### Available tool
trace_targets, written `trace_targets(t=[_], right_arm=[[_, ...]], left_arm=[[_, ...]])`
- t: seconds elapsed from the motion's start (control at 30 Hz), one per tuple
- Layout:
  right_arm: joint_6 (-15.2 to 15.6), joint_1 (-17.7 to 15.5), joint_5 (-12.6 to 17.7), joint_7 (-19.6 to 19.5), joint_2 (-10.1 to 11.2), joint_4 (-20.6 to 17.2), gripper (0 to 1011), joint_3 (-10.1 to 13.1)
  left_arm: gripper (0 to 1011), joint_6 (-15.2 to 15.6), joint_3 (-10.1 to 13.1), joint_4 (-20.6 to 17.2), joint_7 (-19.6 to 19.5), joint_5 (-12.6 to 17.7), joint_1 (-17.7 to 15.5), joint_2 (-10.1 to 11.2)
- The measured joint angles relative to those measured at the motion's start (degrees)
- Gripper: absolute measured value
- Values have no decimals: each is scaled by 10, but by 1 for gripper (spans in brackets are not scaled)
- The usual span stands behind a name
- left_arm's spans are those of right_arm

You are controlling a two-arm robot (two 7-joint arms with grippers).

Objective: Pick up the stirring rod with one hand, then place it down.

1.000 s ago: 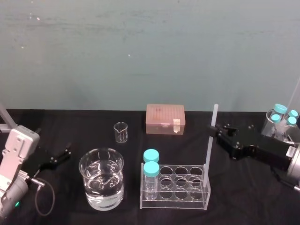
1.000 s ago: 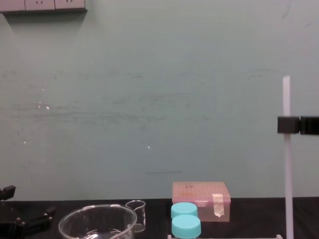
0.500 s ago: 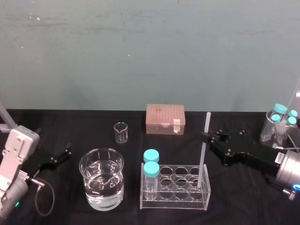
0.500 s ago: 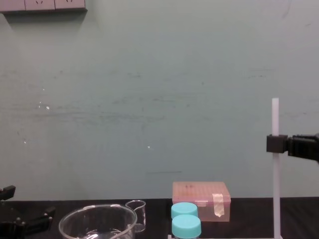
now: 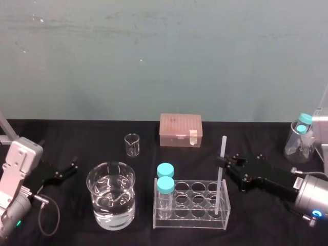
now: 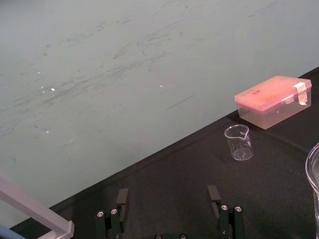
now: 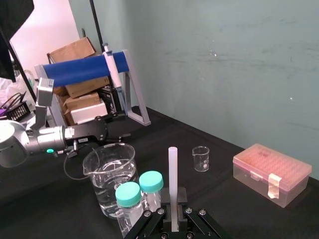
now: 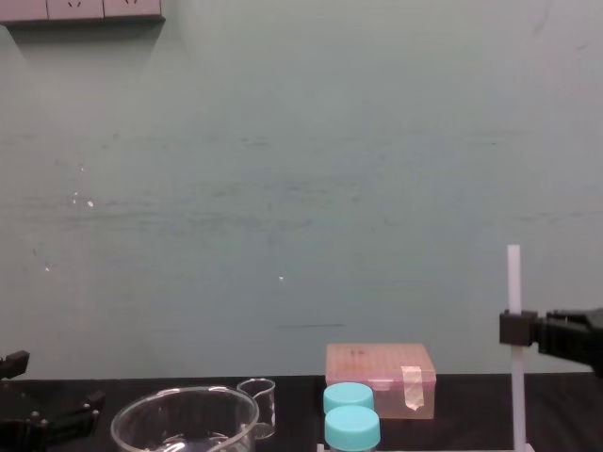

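The right gripper point(image 5: 225, 165) pinches the stirring rod point(image 5: 222, 151) upright, its lower end in a right-end well of the clear rack point(image 5: 190, 222) near the table's point(image 5: 102, 134) front edge, while the left gripper point(image 5: 72, 166) rests, fingers spread, by the left edge

This is a laboratory bench. At six o'clock a clear plastic tube rack point(image 5: 200, 219) holds teal-capped glass vials point(image 5: 165, 185). A water-filled glass beaker point(image 5: 110, 202) stands at eight, and a pink translucent lidded box point(image 5: 180, 130) at twelve.

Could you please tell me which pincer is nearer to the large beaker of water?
Left. The left pincer lies open just left of the large beaker; the right pincer grips the stirring rod beyond the tube rack.
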Motion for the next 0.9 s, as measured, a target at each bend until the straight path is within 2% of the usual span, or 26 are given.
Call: trace_targets(t=[0.33,0.9], right_arm=[[-9,15,-18,18,-22,40,68,-11],[6,15,-14,17,-33,54,68,-9]], left_arm=[[1005,0,0,0,0,0,0,0],[1005,0,0,0,0,0,0,0]])
